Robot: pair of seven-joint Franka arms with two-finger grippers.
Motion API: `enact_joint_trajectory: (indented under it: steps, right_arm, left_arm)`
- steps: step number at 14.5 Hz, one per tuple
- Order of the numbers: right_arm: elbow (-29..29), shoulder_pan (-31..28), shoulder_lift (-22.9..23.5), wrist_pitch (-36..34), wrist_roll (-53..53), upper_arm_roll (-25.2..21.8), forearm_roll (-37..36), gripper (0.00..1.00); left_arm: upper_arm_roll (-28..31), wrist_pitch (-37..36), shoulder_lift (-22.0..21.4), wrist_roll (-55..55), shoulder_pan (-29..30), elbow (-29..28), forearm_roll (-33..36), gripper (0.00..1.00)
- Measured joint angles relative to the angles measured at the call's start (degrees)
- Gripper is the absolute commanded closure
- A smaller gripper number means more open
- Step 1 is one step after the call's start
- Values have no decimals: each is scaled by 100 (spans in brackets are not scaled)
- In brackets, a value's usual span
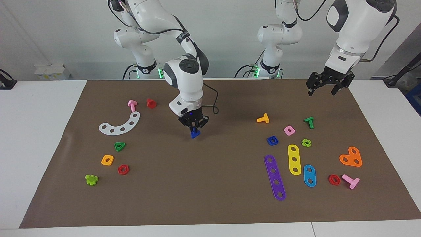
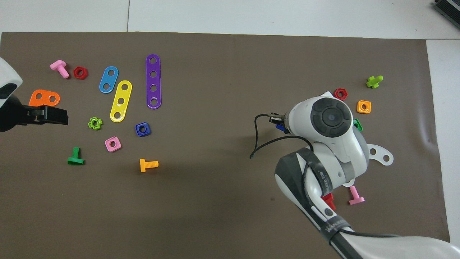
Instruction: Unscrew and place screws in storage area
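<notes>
Right gripper (image 1: 194, 127), frame centre, pinches the small dark-blue plastic triangular-headed screw (image 1: 195, 133) for carrying; left gripper (image 1: 325, 86), upper right, waits spread.

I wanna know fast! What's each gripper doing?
Right gripper: shut on the blue screw.
Left gripper: open, holding nothing, waiting.

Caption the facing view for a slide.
Right gripper carries the blue screw above the mat; left gripper waits.
</notes>
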Motion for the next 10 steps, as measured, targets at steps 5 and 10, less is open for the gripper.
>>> enact_joint_trajectory:
  steps: [5, 10]
  right_arm:
    - [-110, -937, 116, 182, -1332, -3, -1, 100]
    - [-202, -1186, 306, 255, -1902, 0, -1, 100]
  left_arm:
    - [0, 29, 14, 0, 0, 183, -2, 0]
    - [1, -588, 182, 0, 0, 1093, -2, 0]
